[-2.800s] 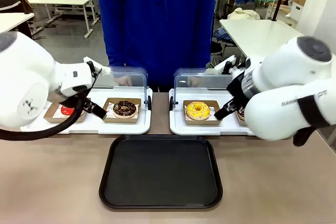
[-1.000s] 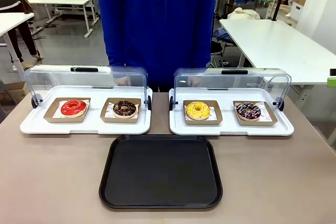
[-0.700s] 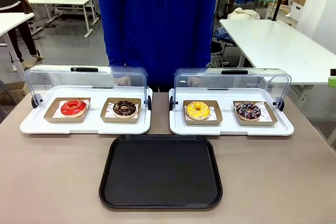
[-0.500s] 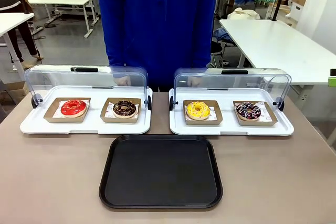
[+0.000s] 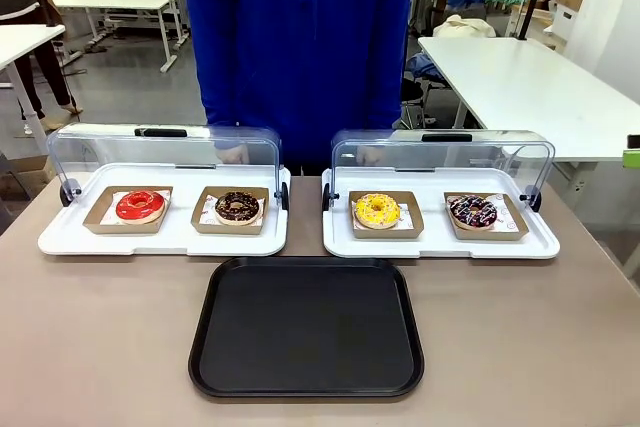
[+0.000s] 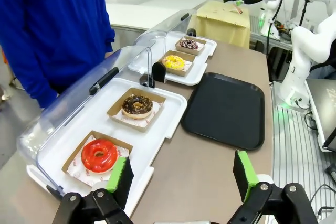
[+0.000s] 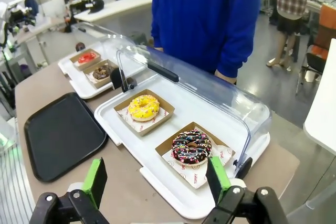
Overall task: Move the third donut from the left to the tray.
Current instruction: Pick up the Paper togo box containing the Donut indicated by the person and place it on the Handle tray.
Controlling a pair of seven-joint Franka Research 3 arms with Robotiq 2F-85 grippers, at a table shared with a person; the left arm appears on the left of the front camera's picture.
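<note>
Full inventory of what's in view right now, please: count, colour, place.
yellow donut: 1, yellow icing, right display tray, left slot
sprinkled donut: 1, dark, same tray, right slot
red donut: 1, red icing, left display tray, left slot
chocolate donut: 1, dark brown, same tray, right slot
cardboard holders: 4, brown, one under each donut
clear lids: 2, transparent, tilted open at the trays' far edges
black tray: 1, black, bare, table centre
table: 1, grey-brown
person: 1, blue top, far side
left gripper: black, green pads, open
right gripper: same, open
</note>
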